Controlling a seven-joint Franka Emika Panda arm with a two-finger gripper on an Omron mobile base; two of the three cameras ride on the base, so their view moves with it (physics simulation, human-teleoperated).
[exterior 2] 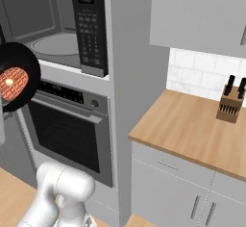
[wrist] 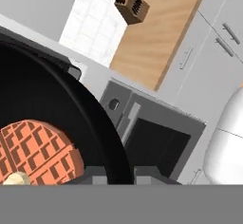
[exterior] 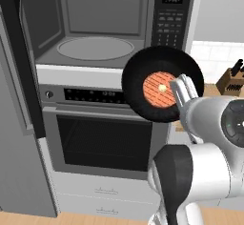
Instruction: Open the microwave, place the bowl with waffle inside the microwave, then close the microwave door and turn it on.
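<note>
1. The microwave [exterior: 95, 24] fills the upper left of the left base view, its grey cavity open to the camera and the round glass turntable [exterior: 95, 48] lying bare on its floor.
2. The microwave door [exterior: 21, 52] stands swung out at the far left of that view; it is seen edge-on as a dark strip, so its window and handle cannot be made out.
3. The keypad panel [exterior: 171, 16] sits to the right of the cavity; its buttons and small display are too small to read.
4. The bowl with waffle [exterior: 162, 83] is in the air at the centre right of the left base view, in front of the oven [exterior: 102, 138] and below the microwave opening, tipped so its inside faces the camera.
5. The orange-brown waffle [exterior: 159, 89] lies against the bowl's bottom, with a small pale lump on it.
6. The gripper [exterior: 183, 88] is closed narrowly on the bowl's right rim; its fingertips are partly hidden behind the rim.
7. In the right base view the bowl is cut off by the left edge of the frame.
8. In the hand view the bowl spreads over the left half, cropped at the left and bottom.
9. A knife block [exterior 2: 230, 103] stands on the wooden surface [exterior 2: 192, 125] at the right of the right base view, by the tiled wall.
</note>
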